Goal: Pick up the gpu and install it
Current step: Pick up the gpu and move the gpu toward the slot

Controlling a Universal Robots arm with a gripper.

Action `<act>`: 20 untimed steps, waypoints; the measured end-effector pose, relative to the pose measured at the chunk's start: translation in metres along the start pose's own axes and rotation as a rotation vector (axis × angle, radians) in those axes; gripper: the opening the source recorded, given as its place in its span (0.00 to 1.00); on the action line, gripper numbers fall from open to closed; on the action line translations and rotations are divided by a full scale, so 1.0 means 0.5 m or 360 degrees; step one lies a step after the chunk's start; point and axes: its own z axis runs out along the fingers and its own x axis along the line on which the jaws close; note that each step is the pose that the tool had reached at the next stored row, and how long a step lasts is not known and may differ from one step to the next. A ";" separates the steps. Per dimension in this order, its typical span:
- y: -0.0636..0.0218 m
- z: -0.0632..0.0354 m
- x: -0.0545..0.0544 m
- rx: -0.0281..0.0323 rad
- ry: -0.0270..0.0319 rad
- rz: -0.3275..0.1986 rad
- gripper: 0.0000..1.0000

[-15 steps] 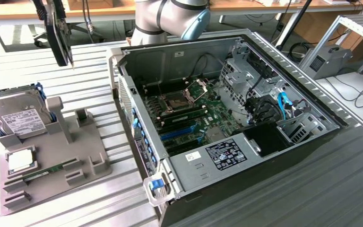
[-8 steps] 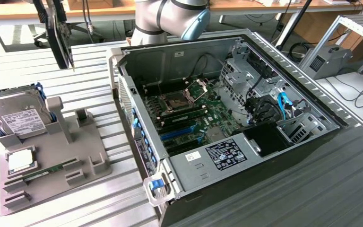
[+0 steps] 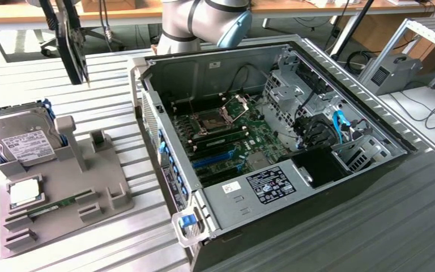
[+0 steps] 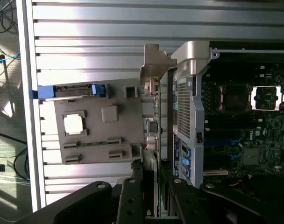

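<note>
Gripper [image 4: 155, 200] in the wrist view has matte black fingers [image 4: 131, 205] clamped on the gpu [image 4: 153, 127], a thin card edge-on, its bent silver bracket [image 4: 153, 65] over the ribbed metal table [image 4: 109, 32] between grey tray [image 4: 95, 140] and open case [image 4: 191, 93]. From the exterior view the gpu [image 3: 72, 45] hangs upright at the exterior view's left, well apart from the case [image 3: 202, 73]; the grey arm [image 3: 202, 20] rises beyond the case.

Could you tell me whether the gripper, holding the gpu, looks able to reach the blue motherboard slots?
Probably yes. The gripper holds the gpu above the table beside the case. The case's side is open, and nothing lies over the blue slots.
</note>
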 end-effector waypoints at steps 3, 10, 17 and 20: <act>0.000 0.002 0.000 0.00000 0.00001 0.0000 0.26; 0.000 0.008 0.001 0.00000 0.00001 0.0000 0.26; 0.000 0.013 0.001 0.00000 0.00000 0.0000 0.26; 0.000 0.014 0.001 -0.00002 0.00000 0.0000 0.26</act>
